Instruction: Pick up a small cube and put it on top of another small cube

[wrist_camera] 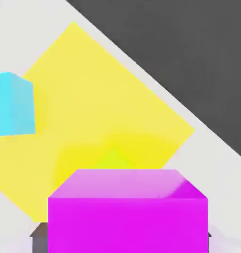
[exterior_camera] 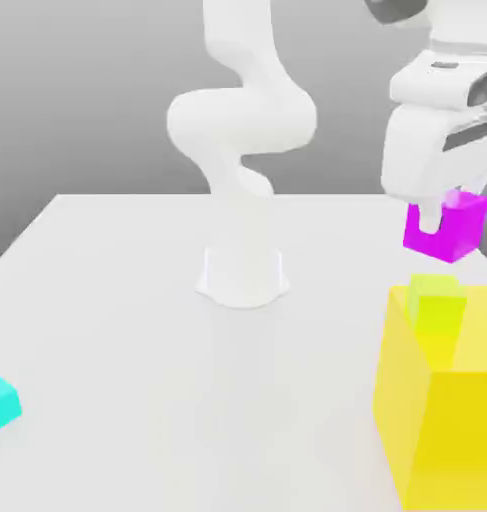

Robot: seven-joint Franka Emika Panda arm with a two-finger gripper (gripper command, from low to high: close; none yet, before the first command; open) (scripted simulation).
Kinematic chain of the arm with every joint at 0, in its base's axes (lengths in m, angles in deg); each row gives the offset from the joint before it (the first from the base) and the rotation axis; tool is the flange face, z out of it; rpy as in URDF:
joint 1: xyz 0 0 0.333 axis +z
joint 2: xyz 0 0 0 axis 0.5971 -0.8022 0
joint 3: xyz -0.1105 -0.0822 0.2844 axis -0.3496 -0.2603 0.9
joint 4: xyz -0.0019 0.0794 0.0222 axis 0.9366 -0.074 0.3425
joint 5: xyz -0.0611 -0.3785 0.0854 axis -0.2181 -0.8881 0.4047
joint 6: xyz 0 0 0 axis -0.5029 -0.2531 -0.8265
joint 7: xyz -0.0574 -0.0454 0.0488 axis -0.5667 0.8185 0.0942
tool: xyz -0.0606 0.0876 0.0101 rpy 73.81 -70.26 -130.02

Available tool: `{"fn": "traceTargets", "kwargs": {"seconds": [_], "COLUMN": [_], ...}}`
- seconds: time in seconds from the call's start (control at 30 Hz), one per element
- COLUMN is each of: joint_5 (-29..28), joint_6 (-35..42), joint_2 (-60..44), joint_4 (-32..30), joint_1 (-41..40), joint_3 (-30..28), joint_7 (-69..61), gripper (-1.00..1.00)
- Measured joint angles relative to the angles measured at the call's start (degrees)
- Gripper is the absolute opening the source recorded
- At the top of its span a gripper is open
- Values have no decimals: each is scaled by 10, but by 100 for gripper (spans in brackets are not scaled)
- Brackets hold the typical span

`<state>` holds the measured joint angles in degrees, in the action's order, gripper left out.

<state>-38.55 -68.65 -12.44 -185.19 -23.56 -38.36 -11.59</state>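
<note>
Colours, all plain, no patterns

Small cube (exterior_camera: pixel 455 232) magenta-pink, top face lighter; 2nd small cube (exterior_camera: pixel 436 304) lime yellow-green; big block (exterior_camera: pixel 447 420) pure yellow, side face w/ darker shade; 3rd small cube (exterior_camera: pixel 1 404) cyan; arm (exterior_camera: pixel 242 130) + gripper (exterior_camera: pixel 434 222) white w/ grey trim; table (exterior_camera: pixel 137 330) off-white; bg grey.

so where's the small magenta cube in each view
Exterior view: the small magenta cube hangs in the white gripper near the exterior view's right edge, held above the small lime-green cube.
Hand view: it sits in the foreground, closest to the camera.
Shared landmark: the big yellow block, below the cube in the exterior view and spread out behind it in the hand view.
</note>
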Motion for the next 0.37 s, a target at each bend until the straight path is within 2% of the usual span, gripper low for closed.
{"fn": "traceTargets", "kwargs": {"seconds": [0.03, 0.23, 0.37], "joint_5": [0, -2, -1], "joint_6": [-13, -19, 51], "joint_2": [-5, -8, 21], "joint_4": [-8, -11, 31], "joint_1": [0, 0, 0], "joint_3": [1, 2, -2], "joint_7": [0, 1, -2], "gripper": [100, 100, 100]}}
